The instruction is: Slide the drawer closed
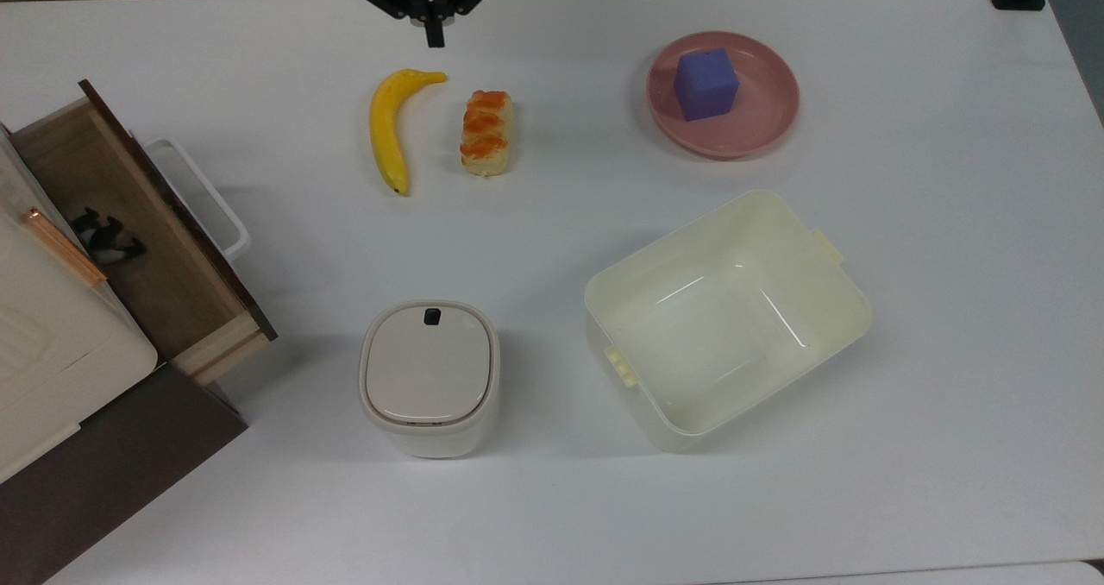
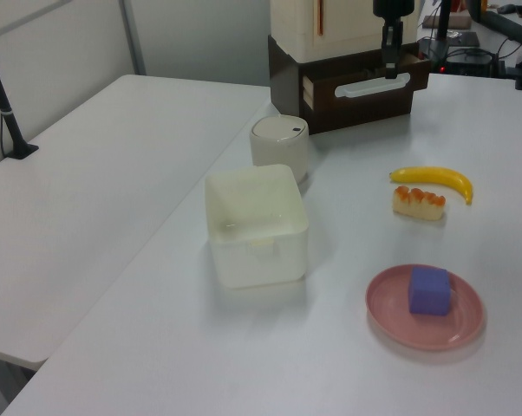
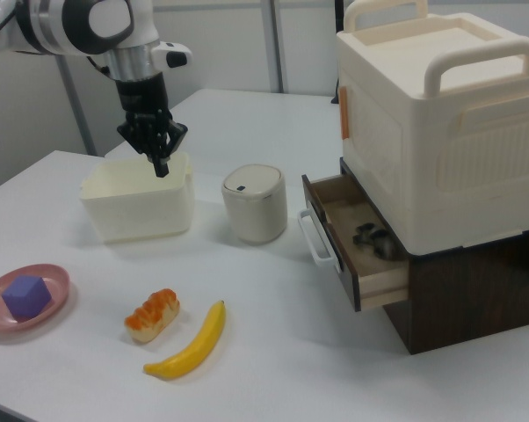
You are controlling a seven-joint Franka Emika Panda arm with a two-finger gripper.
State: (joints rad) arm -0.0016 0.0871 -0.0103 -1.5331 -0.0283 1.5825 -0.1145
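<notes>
— Drawer (image 1: 147, 240) status?
— Pulled out of the brown cabinet (image 3: 475, 290), at the top view's left, a small dark thing (image 1: 105, 235) inside.
— Gripper (image 1: 434, 40)?
— Hanging above the table (image 1: 552, 499) near the banana's (image 1: 385, 128) tip, well apart from the handle (image 3: 312, 237). Fingers look pressed together, holding nothing.

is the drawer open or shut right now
Open: the drawer is pulled out of the brown cabinet, its wooden inside and a small dark object exposed.

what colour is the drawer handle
White: the handle is a white loop on the drawer's dark brown front, clearest in the right view.
</notes>
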